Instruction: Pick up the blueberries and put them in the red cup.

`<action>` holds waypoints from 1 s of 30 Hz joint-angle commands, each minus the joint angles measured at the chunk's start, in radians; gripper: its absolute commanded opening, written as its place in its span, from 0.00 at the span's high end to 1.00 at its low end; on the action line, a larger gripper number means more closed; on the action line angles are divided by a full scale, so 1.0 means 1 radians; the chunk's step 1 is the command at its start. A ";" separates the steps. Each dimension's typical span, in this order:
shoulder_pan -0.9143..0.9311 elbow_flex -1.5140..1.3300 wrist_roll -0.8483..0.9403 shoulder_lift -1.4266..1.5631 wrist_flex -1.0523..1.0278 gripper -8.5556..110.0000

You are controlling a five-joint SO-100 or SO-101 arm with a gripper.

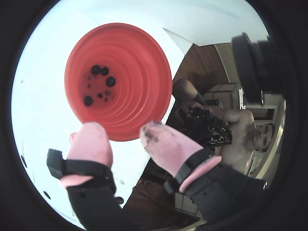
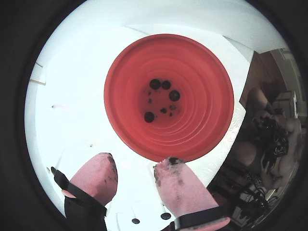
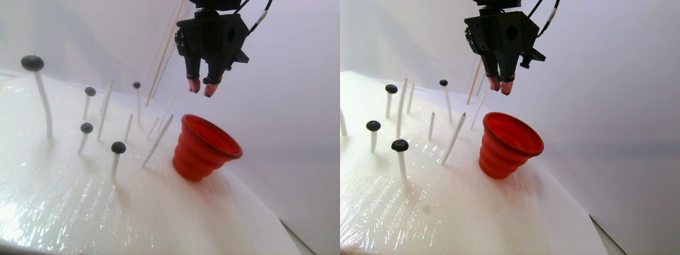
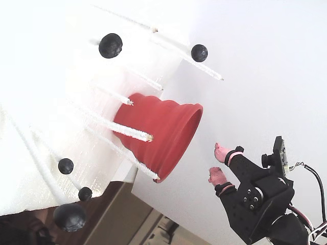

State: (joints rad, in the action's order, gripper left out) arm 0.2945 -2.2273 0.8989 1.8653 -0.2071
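You see a glossy white foam slab [image 3: 79, 212], the red cup [image 3: 204, 146] standing on it, white sticks [image 3: 156, 141] stuck upright; some topped with blueberries [image 3: 118, 147]

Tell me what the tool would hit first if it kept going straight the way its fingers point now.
Probably the red cup. The open, empty tool points down toward the cup's near rim or mouth, where blueberries already lie; exact depth and alignment are unclear.

Air above the red cup [image 3: 206, 146] is clear; gripper [image 3: 202, 88] hangs over its mouth with fingers parted, nothing between them and the rim. Beside the cup in the stereo pair view, a cluster of white skewers [image 3: 157, 140], some topped with blueberries [image 3: 118, 147], blocks low passes over the worktop [image 3: 133, 212].
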 commanded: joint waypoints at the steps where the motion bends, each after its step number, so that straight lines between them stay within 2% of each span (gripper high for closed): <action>1: -0.008 0.075 -0.011 0.106 -0.018 0.81; 30: -0.245 0.089 -0.126 0.265 -0.195 0.82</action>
State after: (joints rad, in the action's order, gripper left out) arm 0.0460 -2.1982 0.7793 2.0356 -0.3988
